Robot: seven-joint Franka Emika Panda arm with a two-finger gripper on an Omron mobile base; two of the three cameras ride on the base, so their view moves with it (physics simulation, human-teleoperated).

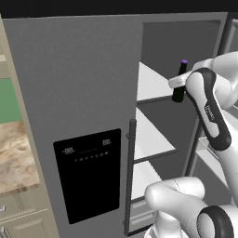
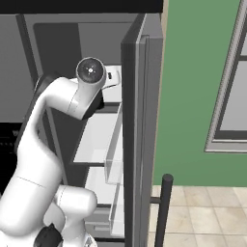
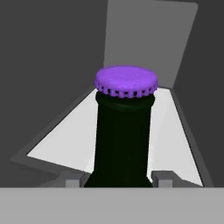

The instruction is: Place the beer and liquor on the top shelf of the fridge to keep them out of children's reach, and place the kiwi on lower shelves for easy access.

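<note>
With my claw (image 3: 118, 179) clamped on the beer (image 3: 124, 131), I'm just in front of the top shelf (image 1: 151, 81); next, lower toward twelve o'clock and release.

Base views flanking fridge (image 1: 69, 83) (hand close-up)

The beer (image 3: 124, 140) looks like dark glass, almost black, smooth with hardly any shine, and its purple cap (image 3: 126, 82) has a matt, finely pebbled top and a crimped edge. The fridge (image 1: 74, 83) has a flat grey metal look — brushed rather than glossy — with a black display panel (image 1: 88, 174) that reads smooth and dull. The top shelf (image 3: 65, 140) is plain white, smooth and matt, edged in thin grey. The door bins (image 2: 113, 159) look like clear, slightly frosted plastic. Beside the fridge, a counter (image 1: 16, 155) shows mottled brown stone.
</note>
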